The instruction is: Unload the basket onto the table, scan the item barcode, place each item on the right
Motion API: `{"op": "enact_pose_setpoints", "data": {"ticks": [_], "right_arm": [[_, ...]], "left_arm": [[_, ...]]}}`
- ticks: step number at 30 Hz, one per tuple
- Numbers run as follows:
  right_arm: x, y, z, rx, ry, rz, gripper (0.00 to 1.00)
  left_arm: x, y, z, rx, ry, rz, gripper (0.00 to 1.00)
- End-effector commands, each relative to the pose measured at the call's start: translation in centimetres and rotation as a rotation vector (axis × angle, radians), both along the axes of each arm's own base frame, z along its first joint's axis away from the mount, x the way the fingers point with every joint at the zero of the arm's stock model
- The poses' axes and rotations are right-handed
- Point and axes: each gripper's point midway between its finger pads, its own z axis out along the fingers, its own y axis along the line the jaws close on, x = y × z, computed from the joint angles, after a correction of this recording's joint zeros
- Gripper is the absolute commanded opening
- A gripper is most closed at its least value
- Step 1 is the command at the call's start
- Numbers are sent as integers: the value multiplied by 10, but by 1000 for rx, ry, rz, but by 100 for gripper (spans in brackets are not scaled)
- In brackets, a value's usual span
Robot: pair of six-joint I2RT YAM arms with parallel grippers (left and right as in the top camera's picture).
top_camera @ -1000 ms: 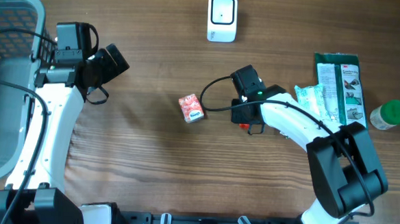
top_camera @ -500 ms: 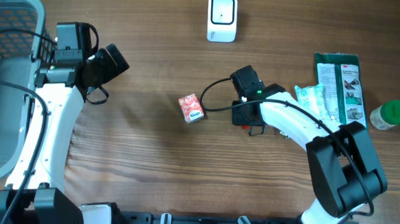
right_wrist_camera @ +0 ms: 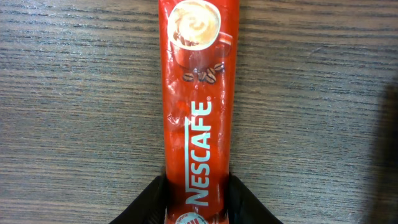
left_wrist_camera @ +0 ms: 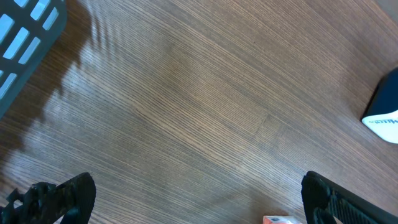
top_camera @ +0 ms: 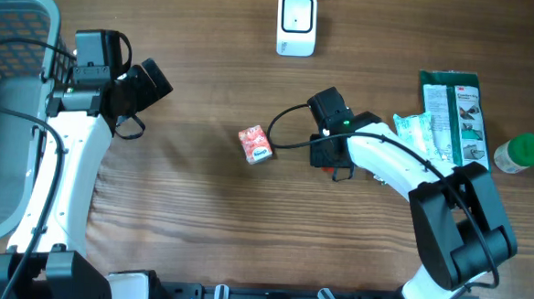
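The Nescafe stick (right_wrist_camera: 198, 112) lies flat on the table (right_wrist_camera: 62, 93), short of the scanner (top_camera: 296, 25), its lower end seemingly pinched by the right gripper (right_wrist_camera: 198, 200) for lifting, while the left gripper (left_wrist_camera: 199, 198) hangs wide open, idle.

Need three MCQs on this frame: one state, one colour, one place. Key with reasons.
1. The left end effector is: A) open, holding nothing B) shut tight C) out of every view.
2. The bottle's lid is: A) blue B) white C) green.
3. The Nescafe stick lies: A) under the left end effector B) on the table between the right end effector's fingers C) against the bottle.
Key: 1 A, its fingers stand wide apart; 2 C, seen overhead; 3 B, the right wrist view shows fingers flanking it.
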Motion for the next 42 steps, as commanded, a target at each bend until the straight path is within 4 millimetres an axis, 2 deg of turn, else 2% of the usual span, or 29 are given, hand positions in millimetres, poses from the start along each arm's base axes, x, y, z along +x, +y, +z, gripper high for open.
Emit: {"op": "enact_pose_setpoints", "data": {"ticks": [1, 4, 9, 13, 18, 26, 33, 36, 38, 42], "right_arm": [[-19, -10, -21, -39, 78, 1, 29], [-19, -10, -22, -39, 80, 1, 29], [-20, -10, -22, -42, 85, 1, 37], [-17, -9, -19, -38, 75, 3, 37], [-3, -1, -8, -19, 41, 3, 37], [1, 0, -3, -18, 34, 12, 36], [13, 7, 15, -10, 13, 29, 36], [10, 5, 15, -16, 25, 28, 35], [7, 4, 15, -24, 41, 28, 30], [1, 1, 13, -35, 61, 28, 25]], "left_arm": [[1, 3, 6, 10, -16, 9, 100], [1, 3, 6, 11, -16, 8, 100], [1, 3, 6, 10, -16, 9, 100], [1, 3, 6, 10, -16, 9, 100], [1, 3, 6, 10, -16, 9, 100], [1, 3, 6, 11, -16, 8, 100], [1, 3, 6, 10, -16, 9, 100], [1, 3, 6, 11, -16, 8, 100], [1, 3, 6, 11, -16, 8, 100], [1, 3, 6, 10, -16, 9, 100]]}}
